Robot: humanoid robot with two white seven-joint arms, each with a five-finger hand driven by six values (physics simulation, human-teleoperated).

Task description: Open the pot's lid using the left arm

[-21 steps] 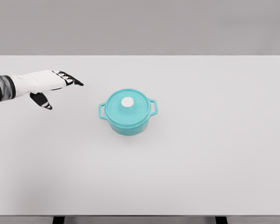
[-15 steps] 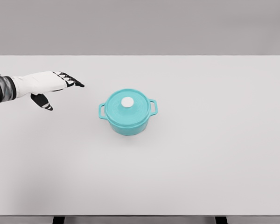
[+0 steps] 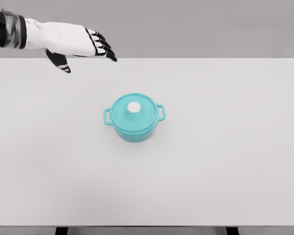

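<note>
Clearly the left hand (image 3: 81, 45) hung open and empty, well apart from the pot (image 3: 134, 118) at mid-table (image 3: 235, 147); it needed to descend squarely over the lid (image 3: 134, 113)'s knob (image 3: 134, 107) before closing.

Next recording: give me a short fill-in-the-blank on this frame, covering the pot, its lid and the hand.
1. The lid sits ____ on the teal pot.
2. The knob in the middle of the lid is ____ in colour.
3. The left hand is in the picture's upper ____, apart from the pot.
4. That hand's fingers are spread and hold ____.

Missing words: closed; white; left; nothing
</note>
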